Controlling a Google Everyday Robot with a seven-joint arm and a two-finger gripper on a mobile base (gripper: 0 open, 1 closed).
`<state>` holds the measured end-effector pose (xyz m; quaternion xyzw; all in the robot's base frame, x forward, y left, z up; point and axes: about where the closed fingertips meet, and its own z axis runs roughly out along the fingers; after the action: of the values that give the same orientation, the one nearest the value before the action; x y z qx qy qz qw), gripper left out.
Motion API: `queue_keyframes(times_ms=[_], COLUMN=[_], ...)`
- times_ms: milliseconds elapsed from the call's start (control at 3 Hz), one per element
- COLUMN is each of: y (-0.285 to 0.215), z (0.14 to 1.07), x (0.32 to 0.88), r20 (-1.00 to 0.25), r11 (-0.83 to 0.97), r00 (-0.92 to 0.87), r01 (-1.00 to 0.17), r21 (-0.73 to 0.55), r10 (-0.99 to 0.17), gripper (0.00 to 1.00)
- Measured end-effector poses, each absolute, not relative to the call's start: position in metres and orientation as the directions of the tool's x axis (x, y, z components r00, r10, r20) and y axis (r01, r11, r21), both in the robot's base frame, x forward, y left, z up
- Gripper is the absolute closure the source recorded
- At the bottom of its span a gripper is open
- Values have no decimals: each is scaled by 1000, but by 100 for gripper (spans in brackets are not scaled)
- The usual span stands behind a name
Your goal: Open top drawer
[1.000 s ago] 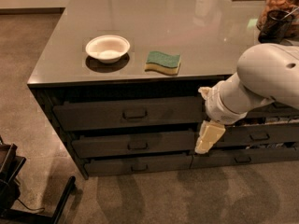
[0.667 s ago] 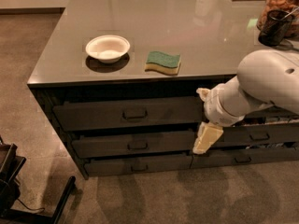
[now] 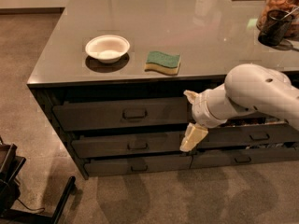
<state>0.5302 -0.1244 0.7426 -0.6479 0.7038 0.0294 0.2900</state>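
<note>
The top drawer is the wide dark grey front just under the countertop on the left, with a small loop pull at its centre. Its front looks about flush with the cabinet. My gripper hangs in front of the right end of that drawer front, to the right of the pull and not touching it. Its two cream fingers are spread, one at the drawer's upper edge and one down over the second drawer. It is empty. The white arm reaches in from the right.
A white bowl and a green and yellow sponge lie on the grey countertop near its front edge. A dark cup and a jar stand at back right. Shallower drawers lie below. A black stand is on the floor at left.
The arm and gripper have moved a little to the left, nearer the top drawer's pull. The drawer has not moved.
</note>
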Motion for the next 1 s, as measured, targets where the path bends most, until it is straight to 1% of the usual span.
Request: queue_keyframes(times_ms=[333, 1000], y=[-111, -89], z=[727, 694], x=[547, 579], r20=[-453, -401], r11=[132, 54], r00=[41, 104], r01=[-930, -930], r21=[-343, -365], r10=[-890, -910], gripper=[0, 0])
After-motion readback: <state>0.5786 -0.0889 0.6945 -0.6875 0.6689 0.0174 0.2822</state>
